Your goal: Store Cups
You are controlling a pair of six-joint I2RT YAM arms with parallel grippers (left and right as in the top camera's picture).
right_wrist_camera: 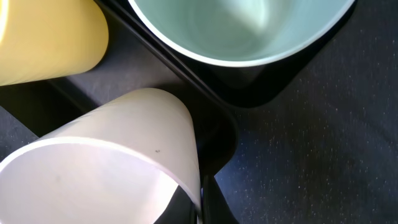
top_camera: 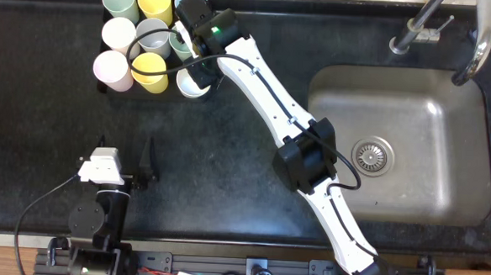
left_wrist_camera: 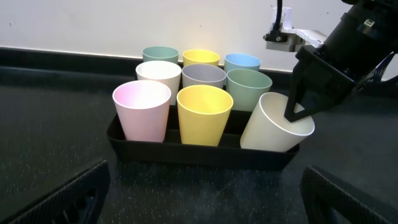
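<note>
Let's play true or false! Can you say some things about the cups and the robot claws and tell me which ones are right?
1. The right claw is holding a white cup by its rim. True.
2. That white cup stands straight up. False: it leans over at a corner of the black tray.
3. The left claw is holding the pink cup. False: the left claw is open and holds nothing, and the pink cup stands in the tray.
4. There is a blue cup in the tray's back row. True.
</note>
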